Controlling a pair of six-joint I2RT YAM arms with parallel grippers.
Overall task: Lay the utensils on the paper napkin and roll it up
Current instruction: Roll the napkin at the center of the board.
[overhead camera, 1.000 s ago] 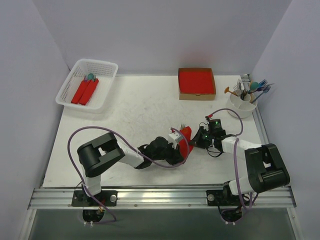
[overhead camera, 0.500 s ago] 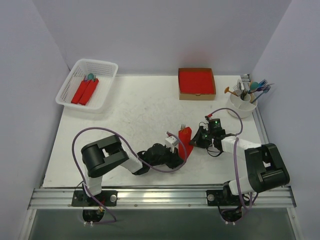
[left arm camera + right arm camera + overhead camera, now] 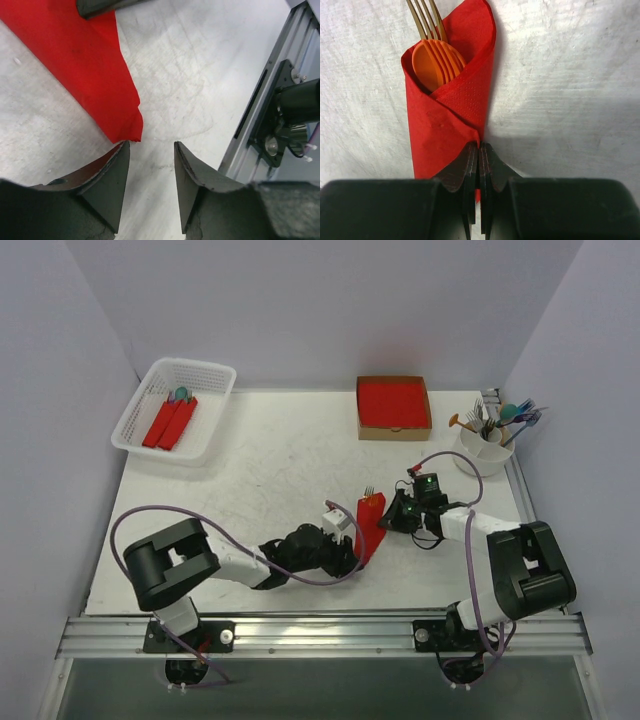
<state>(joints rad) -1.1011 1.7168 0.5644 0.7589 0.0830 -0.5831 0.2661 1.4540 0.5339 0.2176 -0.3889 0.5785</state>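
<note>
Napkin (image 3: pixel 370 525) sits near the middle of the counter (image 3: pixel 250 465), a touch toward 5 o'clock from centre, rolled into a slim red wrap running from 12 to 6 in my overhead view. On the right wrist feed I see the napkin (image 3: pixel 445 115) folded around an orange spoon (image 3: pixel 426 67) and a fork (image 3: pixel 427 20), whose tines poke out of the wrap's open end at 12 o'clock.

The right jaws come in from the napkin's 3 o'clock side. They are pressed together at the wrap's right edge, about midway along, with a sliver of red showing between them, so I read them as pinching the paper.

The left jaws lie low on the counter at the napkin's 8 o'clock. They stand apart with nothing between them. On the left wrist feed one corner of the napkin (image 3: pixel 75 65) lies just ahead of the gap, close to the tip of one finger (image 3: pixel 107 185).

At 10 o'clock on the counter a white basket (image 3: pixel 213 375) holds finished red rolls (image 3: pixel 170 422). At 1 o'clock there is a cardboard box (image 3: pixel 393 433) with a red stack inside. At 2 o'clock a white cup (image 3: pixel 482 453) bristles with spare utensils (image 3: pixel 505 418).
</note>
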